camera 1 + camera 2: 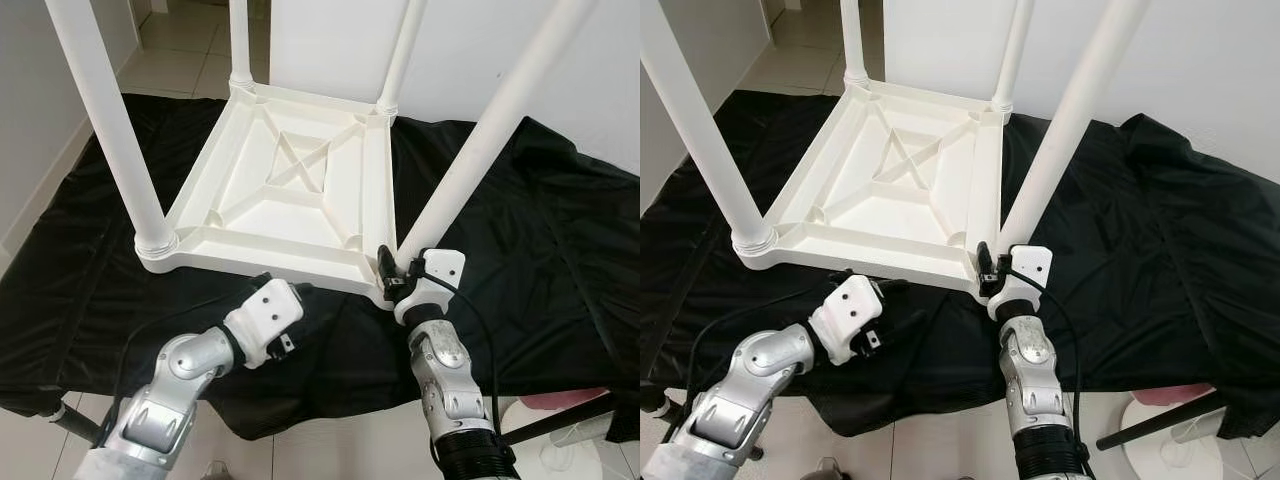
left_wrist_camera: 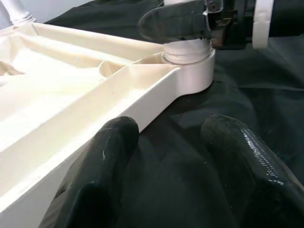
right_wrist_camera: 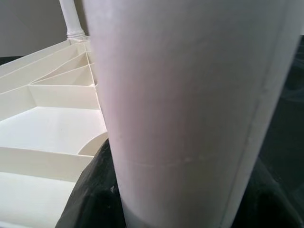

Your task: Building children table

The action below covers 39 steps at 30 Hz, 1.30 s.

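The white plastic children's table [image 1: 262, 250] lies upside down on a black cloth, its ribbed underside facing up. Its legs stand upright in the corner sockets: near-left leg [image 1: 105, 120], near-right leg [image 1: 480, 140], and two far ones [image 1: 240, 45]. My right gripper [image 1: 392, 275] is shut on the near-right leg [image 3: 190, 95] just above its socket. My left gripper [image 2: 166, 161] is open low over the cloth at the table's front rim [image 2: 142, 99], with nothing between its fingers [image 2: 102, 180]; one finger lies close beside the rim.
The black cloth [image 1: 540, 250] covers a low surface whose front edge runs just under my wrists. Tiled floor [image 1: 180, 45] lies beyond and at the left, and a white wall [image 1: 600, 80] stands behind. A pink object [image 1: 562, 400] and a black bar sit at lower right.
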Available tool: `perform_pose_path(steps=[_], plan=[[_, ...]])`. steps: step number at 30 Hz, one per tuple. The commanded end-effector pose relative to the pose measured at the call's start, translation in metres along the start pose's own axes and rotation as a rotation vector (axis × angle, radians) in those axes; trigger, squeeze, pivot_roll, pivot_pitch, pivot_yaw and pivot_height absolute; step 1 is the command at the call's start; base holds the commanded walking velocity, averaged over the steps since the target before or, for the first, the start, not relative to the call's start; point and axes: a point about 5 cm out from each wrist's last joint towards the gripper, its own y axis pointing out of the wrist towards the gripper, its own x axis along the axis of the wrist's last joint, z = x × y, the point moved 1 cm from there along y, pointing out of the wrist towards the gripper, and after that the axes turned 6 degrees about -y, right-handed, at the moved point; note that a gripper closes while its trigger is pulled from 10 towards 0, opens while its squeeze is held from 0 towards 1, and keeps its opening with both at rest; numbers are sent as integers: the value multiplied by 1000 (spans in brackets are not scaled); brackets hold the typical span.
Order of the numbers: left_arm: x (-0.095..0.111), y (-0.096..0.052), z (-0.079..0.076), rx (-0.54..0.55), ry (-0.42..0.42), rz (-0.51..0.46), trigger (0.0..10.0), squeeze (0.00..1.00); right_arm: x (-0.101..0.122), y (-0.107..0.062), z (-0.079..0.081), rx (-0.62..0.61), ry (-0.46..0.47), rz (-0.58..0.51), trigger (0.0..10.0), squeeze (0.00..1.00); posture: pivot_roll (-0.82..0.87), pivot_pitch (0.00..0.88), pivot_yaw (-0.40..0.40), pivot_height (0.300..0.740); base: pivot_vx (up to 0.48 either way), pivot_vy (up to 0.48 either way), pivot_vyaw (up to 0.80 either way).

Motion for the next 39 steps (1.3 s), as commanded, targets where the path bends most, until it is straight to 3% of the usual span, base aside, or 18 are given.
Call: perform_pose_path(steps=[1,2,3,4,6,10,12,13,20,28,32,39], plan=[[-4,-4,6,45,5,5,10000,0,-4,-9,-8,-53,53,14,10000,0,83,52,-67,740,0,0,0],[-4,-4,6,45,5,5,10000,0,-4,-9,-8,-53,53,14,10000,0,83,52,-67,740,0,0,0],[-4,-5,7,43,13,11,10000,0,-3,-10,-6,-34,46,8,10000,847,82,50,-67,740,0,0,0],[-5,-5,8,40,18,13,10000,0,-3,-12,-5,-19,48,4,10000,1000,81,45,-68,740,0,0,0],[-5,-6,9,37,25,16,10000,0,-3,-13,-4,-3,38,0,10000,1000,81,45,-68,740,0,0,0],[-10,-19,30,61,59,56,10000,0,-4,-15,-10,26,-2,8,10000,1000,78,41,-72,740,0,0,0],[-10,-21,34,66,61,60,10000,0,-4,-15,-10,32,-8,14,10000,1000,78,41,-72,740,0,0,0],[-11,-24,39,69,71,69,10000,0,-4,-14,-9,36,-5,14,10000,0,79,40,-74,740,0,0,0],[-16,-26,53,79,120,108,10000,0,-4,-11,-2,52,1,13,10000,0,85,32,-79,740,0,0,0],[-22,-12,74,92,190,147,10000,0,-6,-8,2,63,-9,22,10000,0,82,21,-77,740,0,0,0],[-23,-9,78,96,207,160,10000,0,-6,-7,1,61,-10,22,10000,0,81,19,-76,740,0,0,0],[-34,0,78,1,242,237,10000,0,-8,-6,0,54,-22,30,10000,0,78,13,-71,740,0,0,0]])
